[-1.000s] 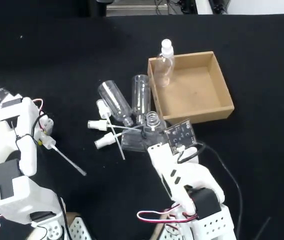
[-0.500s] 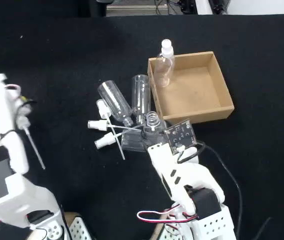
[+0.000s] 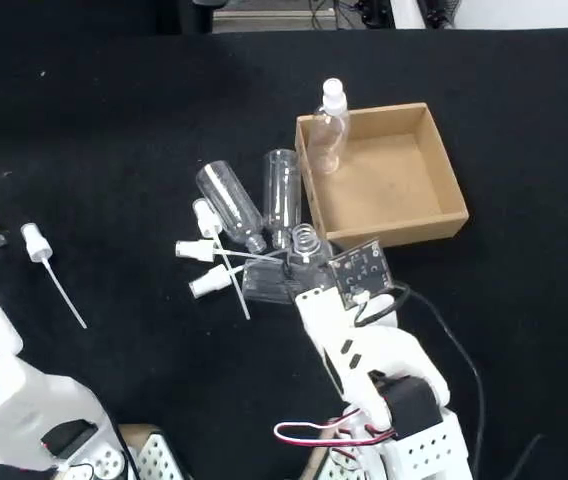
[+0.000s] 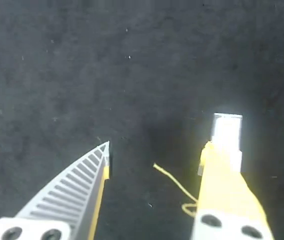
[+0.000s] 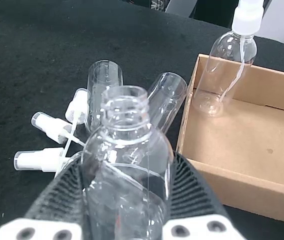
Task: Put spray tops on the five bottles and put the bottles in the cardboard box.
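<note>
The right gripper (image 5: 127,167) is pressed against both sides of an uncapped held bottle (image 5: 125,117), which is kept upright just off the near corner of the cardboard box (image 3: 434,175). Inside the box, 1 capped bottle (image 3: 331,125), already fitted with a spray top, is stood in the far corner on the side nearest the other bottles. An open bottle (image 3: 230,204) and a second open bottle (image 3: 281,190) are laid side by side on the black surface (image 3: 114,120) just beside the box, with their necks turned toward the arms. 3 loose spray tops (image 3: 192,249) are scattered beside them, and their thin dip tubes are crossed. 1 lone spray top (image 3: 36,243) is laid well apart from the rest, toward the left side of the surface, with its dip tube stretched out toward the arms. The left gripper (image 4: 164,137) is held over bare surface, with its fingers spread wide and nothing between them.
</note>
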{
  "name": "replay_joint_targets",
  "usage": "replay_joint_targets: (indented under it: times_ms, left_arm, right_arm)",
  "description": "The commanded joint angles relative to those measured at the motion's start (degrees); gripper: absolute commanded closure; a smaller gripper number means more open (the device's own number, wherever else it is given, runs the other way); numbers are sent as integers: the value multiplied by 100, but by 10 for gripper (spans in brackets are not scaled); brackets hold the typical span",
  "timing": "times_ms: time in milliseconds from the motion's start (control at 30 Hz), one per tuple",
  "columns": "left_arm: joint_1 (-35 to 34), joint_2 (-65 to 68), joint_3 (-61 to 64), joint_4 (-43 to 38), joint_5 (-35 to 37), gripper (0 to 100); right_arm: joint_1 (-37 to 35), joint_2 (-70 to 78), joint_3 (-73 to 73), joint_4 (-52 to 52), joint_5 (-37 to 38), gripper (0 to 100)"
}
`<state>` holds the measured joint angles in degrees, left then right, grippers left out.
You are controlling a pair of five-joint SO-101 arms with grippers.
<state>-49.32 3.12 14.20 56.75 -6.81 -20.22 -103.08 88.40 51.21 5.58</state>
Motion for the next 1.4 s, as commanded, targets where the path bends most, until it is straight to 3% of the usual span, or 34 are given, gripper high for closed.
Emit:
replay_joint_targets:
  times_ms: [0, 267, 500, 767, 833, 933, 1000, 1067, 1367]
  left_arm:
    - [497, -53, -558, 492, 536, 716]
    - [1393, 62, -505, 255, 633, 718]
    - [1033, 1125, -919, -62, 633, 718]
    - [1147, 1916, -1165, -62, 633, 720]
    - [1182, 1969, -1156, -62, 633, 752]
    - [1235, 1969, -1156, -44, 633, 891]
    - [1244, 1960, -1270, 158, 651, 983]
    - [1244, 1960, -1552, 659, 668, 944]
    - [1543, 1960, -3336, 3042, 677, 970]
  right_arm:
    - [-62, -523, -4, 9, -9, 987]
    - [-62, -523, 40, 0, -9, 987]
    - [-62, -523, 40, 0, -9, 987]
    - [-62, -523, 40, 0, -9, 987]
    - [-62, -523, 40, 0, -9, 987]
    - [-62, -523, 40, 0, -9, 987]
    - [-62, -523, 40, 0, -9, 987]
    - [-62, -523, 40, 0, -9, 987]
    - [-62, -523, 48, -35, -53, 987]
